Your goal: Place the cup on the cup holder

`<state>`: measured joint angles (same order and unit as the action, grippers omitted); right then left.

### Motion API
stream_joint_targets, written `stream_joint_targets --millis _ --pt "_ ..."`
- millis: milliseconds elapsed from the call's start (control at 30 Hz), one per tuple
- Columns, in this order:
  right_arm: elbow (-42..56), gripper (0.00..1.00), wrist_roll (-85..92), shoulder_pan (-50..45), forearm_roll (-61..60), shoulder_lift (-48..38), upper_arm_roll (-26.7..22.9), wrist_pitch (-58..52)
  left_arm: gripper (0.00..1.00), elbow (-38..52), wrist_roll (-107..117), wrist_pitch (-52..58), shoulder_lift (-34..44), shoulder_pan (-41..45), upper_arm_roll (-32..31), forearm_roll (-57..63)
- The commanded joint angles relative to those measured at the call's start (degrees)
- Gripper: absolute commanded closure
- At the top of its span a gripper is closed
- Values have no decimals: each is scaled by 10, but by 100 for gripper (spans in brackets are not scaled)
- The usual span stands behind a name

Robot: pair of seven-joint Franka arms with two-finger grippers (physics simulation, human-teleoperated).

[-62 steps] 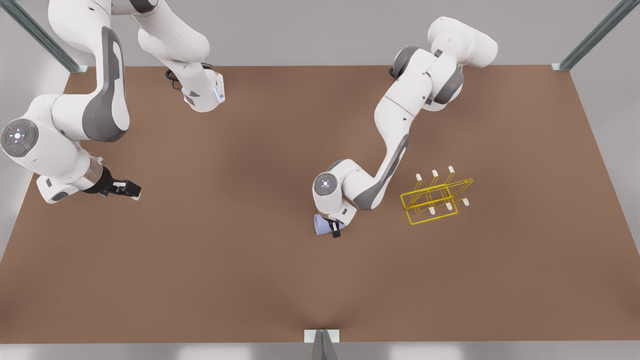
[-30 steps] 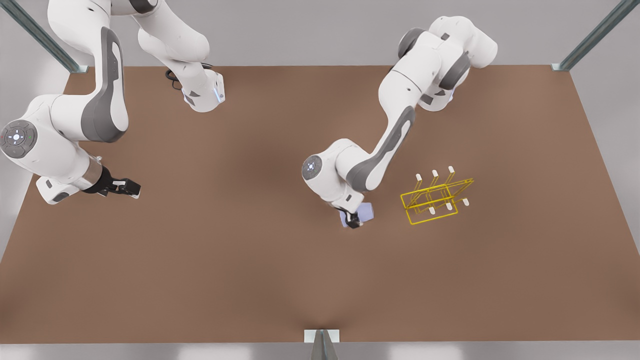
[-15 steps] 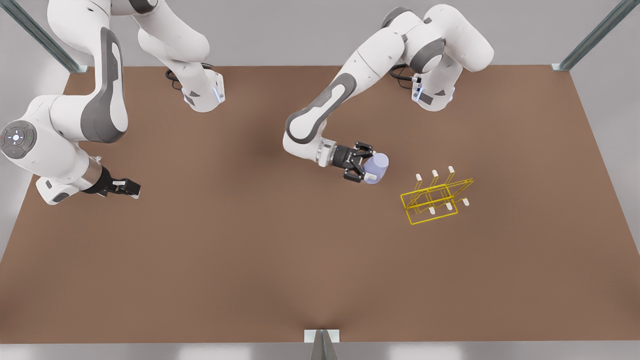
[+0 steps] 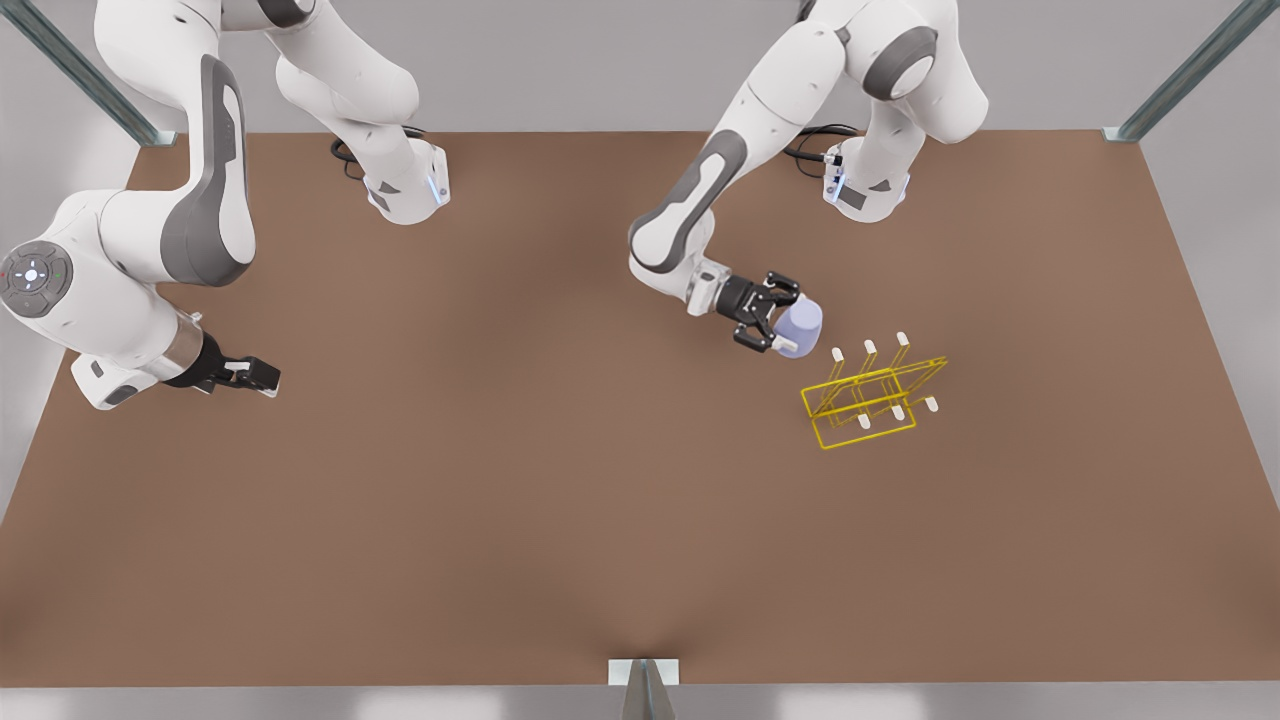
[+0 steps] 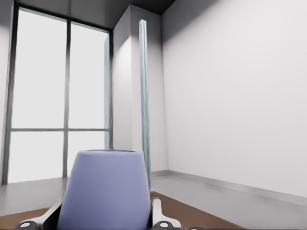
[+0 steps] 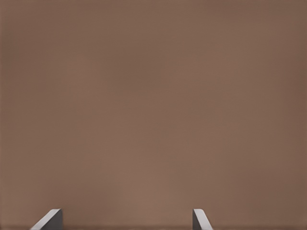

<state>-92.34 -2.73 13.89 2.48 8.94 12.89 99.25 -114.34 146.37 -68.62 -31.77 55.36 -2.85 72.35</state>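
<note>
Above the brown table (image 4: 500, 520), the cup (image 4: 800, 326) is held clamped by the left gripper (image 4: 772, 322) beside the cup holder (image 4: 868, 400), unplaced, while the right gripper (image 4: 262, 377) is kept spread, waiting.

Cup carried off the table and brought up beside the holder

The left gripper (image 4: 779, 327), closed on the cup (image 4: 800, 327), has lifted it from the table (image 4: 500, 520) near six o'clock of the arm's wrist and swung it toward three o'clock. The cup, earlier lying under the downward-pointing wrist, now sits narrow end up in the fingers (image 5: 160, 218), just off the nearest white-tipped peg at ten o'clock of the cup holder (image 4: 870, 400). The arm's elbow has risen and unfolded toward twelve o'clock.
</note>
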Motion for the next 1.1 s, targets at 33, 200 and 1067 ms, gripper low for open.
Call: stream_joint_targets --millis 33,200,1067 --pt "1 0 3 0 0 -1 0 1 22 -18 80 -63 1 -22 1 28" --pt "1 0 2 0 0 1 -1 1 22 -39 103 -81 2 -32 1 39" --pt "1 0 1 3 -1 2 -1 -1 22 -115 133 -109 43 -68 2 78"
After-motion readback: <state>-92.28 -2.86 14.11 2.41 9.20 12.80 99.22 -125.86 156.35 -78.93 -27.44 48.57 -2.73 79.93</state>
